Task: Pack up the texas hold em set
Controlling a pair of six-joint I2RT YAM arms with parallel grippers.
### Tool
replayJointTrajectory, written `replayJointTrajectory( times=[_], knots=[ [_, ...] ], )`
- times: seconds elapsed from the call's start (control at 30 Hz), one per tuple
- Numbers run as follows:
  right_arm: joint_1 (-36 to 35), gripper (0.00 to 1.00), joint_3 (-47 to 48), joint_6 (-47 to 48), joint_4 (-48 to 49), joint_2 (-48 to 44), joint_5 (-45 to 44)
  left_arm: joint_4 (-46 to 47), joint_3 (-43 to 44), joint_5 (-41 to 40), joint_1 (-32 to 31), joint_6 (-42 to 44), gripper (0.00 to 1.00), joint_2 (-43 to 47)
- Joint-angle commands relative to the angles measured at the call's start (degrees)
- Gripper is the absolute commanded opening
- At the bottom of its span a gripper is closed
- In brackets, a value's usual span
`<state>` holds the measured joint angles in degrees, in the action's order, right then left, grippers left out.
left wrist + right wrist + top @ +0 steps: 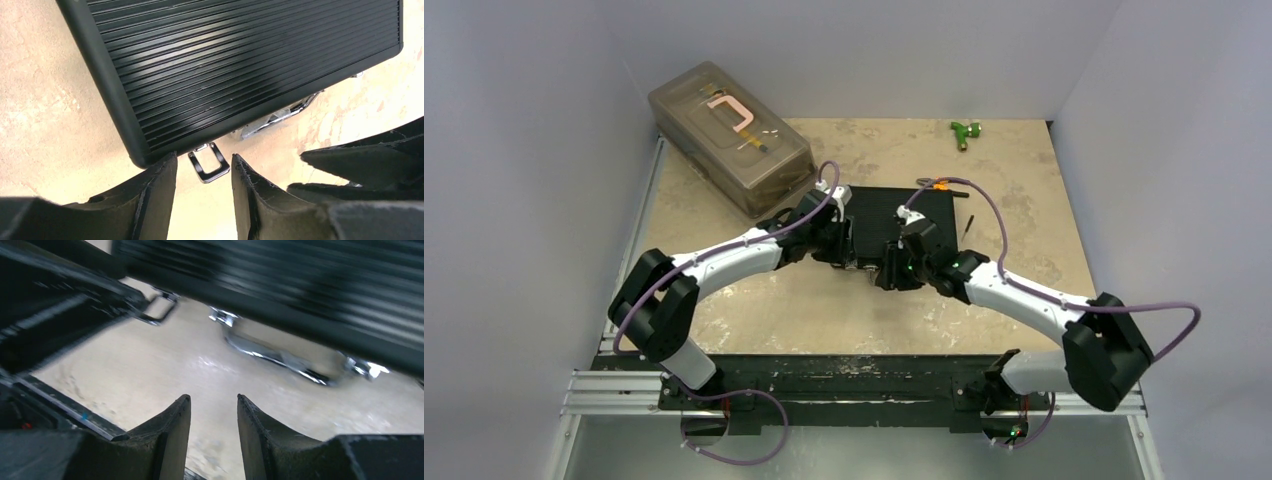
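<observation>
Black ribbed case point(240, 65) lies shut at the middle of the desk point(1044, 190); no chips or cards show outside it. One latch point(209, 162) juts loose from its front edge, beside the silver handle point(270, 122). Left fingers point(150, 200) stand half apart, flanking that latch. Right fingers point(170, 435), narrowly parted, hold nothing. Probably only latching remains.

Briefcase point(879, 208) is lying at the centre of the table point(844, 320). Plastic box point(729, 135) is sitting at its 10 o'clock, pliers point(939, 184) are lying just beside its 1 o'clock corner, and a small tool point(965, 131) is lying farther out. Left gripper point(205, 156) and right gripper point(214, 397) are hovering at its 6 o'clock edge.
</observation>
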<state>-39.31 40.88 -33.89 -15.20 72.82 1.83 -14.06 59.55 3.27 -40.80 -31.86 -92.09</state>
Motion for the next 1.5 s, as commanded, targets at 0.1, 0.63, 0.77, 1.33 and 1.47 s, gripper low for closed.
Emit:
replayJointTrajectory(
  times=[0.1, 0.63, 0.77, 1.33, 1.47],
  knots=[
    [-2.85, 0.37, 8.93, -4.3, 8.79, 8.41, 5.03, 2.13, -6.54, -0.48, 2.79, -0.05, 0.37, 0.8],
    [-3.18, 0.28, 15.43, -2.14, 8.37, 17.46, 4.42, 3.52, -11.41, 1.25, 4.58, -0.73, 0.28, 6.25],
    [-3.52, 0.25, 14.84, -2.37, 9.22, 18.45, 4.67, 4.07, -11.91, 4.02, 4.54, 0.38, 0.37, 13.97],
    [-5.59, 0.2, 12.26, -2.91, 11.2, 19.4, 0.68, 2.3, -0.37, 1.27, 4.54, 2.21, 0.24, -0.1],
    [-7.04, 0.2, 10.35, -1.81, 13.11, 19.59, -1.67, 5.52, -4.94, 0.05, 4.59, 1.13, 0.19, -0.66]
  ],
)
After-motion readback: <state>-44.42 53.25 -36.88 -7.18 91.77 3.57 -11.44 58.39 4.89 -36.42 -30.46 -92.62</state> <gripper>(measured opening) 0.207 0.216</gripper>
